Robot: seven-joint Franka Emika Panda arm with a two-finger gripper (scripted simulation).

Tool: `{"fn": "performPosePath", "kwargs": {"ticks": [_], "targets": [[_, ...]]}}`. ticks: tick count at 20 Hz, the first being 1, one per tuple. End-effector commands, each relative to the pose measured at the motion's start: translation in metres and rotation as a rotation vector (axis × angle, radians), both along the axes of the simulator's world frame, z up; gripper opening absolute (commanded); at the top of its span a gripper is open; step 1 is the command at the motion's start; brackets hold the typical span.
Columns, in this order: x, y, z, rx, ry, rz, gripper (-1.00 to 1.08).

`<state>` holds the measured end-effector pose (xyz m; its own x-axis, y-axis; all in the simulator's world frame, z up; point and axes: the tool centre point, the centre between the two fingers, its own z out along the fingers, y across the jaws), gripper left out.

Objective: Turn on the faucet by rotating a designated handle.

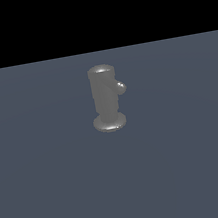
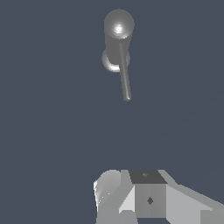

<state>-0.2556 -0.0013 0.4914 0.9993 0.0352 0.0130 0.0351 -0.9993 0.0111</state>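
The faucet (image 1: 105, 99) stands upright on a flat blue-grey floor (image 1: 54, 191), a dull grey metallic cylinder with a flat rounded top catching a small highlight. Its wider round flared base (image 1: 109, 122) rests directly on the floor beneath the cylinder. The handle (image 1: 120, 87) juts from the faucet's upper part toward the exterior view's right; only a short stub with a rounded tip shows, seemingly foreshortened. Behind the faucet, above the floor's far edge, lies plain black background (image 1: 92, 15).

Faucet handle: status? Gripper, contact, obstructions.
Gripper off the faucet, jaw state unclear. Handle untouched, projecting sideways near the top. Nothing seen between.
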Motion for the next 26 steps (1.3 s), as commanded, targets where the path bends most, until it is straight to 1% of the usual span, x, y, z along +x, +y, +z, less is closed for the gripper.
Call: {"fn": "performPosePath", "kwargs": {"ticks": [1,6,12,18,26], "targets": [[0.000,0.000,0.000,0.000,0.000,0.000,-1.00],[0.002,0.000,-0.006,0.000,0.000,0.003,-1.00],[0.009,0.002,-0.029,0.001,0.001,0.013,-1.00],[0.022,0.004,-0.067,0.003,0.003,0.030,-1.00],[0.044,0.009,-0.134,0.005,0.007,0.059,-1.00]]}}
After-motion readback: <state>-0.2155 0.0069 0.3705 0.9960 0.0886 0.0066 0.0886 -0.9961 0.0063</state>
